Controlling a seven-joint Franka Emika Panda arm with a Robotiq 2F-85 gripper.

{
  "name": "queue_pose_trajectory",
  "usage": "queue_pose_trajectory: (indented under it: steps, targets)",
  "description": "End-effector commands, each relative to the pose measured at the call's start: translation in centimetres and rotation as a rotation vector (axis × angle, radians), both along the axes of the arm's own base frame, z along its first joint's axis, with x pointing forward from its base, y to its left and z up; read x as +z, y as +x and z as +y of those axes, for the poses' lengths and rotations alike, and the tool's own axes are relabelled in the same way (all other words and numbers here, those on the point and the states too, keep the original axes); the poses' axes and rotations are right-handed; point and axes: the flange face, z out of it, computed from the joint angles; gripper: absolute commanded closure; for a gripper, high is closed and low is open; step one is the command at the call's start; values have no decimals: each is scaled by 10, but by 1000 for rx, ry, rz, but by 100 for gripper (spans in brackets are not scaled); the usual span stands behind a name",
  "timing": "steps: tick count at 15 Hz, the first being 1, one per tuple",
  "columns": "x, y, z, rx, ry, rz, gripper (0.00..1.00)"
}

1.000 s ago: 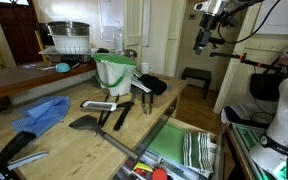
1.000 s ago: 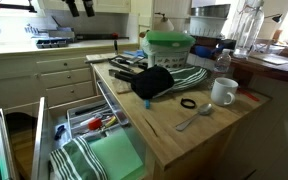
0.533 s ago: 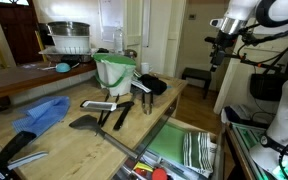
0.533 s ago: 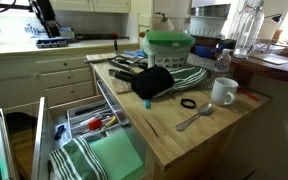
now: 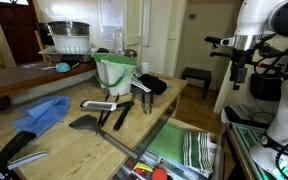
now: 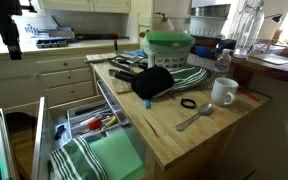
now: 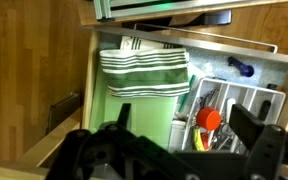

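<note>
We see the end effector [image 7: 182,125] spread wide and empty, touching nothing, hanging in the air well above the open drawer [image 7: 269,58] beside the counter [image 5: 64,150]. In the wrist view the folded striped towel [image 7: 144,72] lies in that drawer against a green mat [image 7: 134,115], just beside the utensil tray [image 7: 239,98].

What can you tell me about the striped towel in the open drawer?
The striped towel is soft cloth, white with dark green stripes, folded into a thick flat stack. It lies at one end of the open drawer, against a green mat, with a cutlery tray beside it. Nothing rests on it; the fingers hang open above the drawer, apart from it.
</note>
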Motion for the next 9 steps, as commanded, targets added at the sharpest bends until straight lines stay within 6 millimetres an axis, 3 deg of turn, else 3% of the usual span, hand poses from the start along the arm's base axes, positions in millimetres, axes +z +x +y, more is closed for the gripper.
queue_pose_trajectory:
  steps: [1,4,5,9]
  targets:
    - [-20,2,8,85,149,101,0]
    - [-34,6,15,133,186,171,0]
    - [-23,3,11,96,139,116,0]
    - [-32,8,14,119,153,155,0]
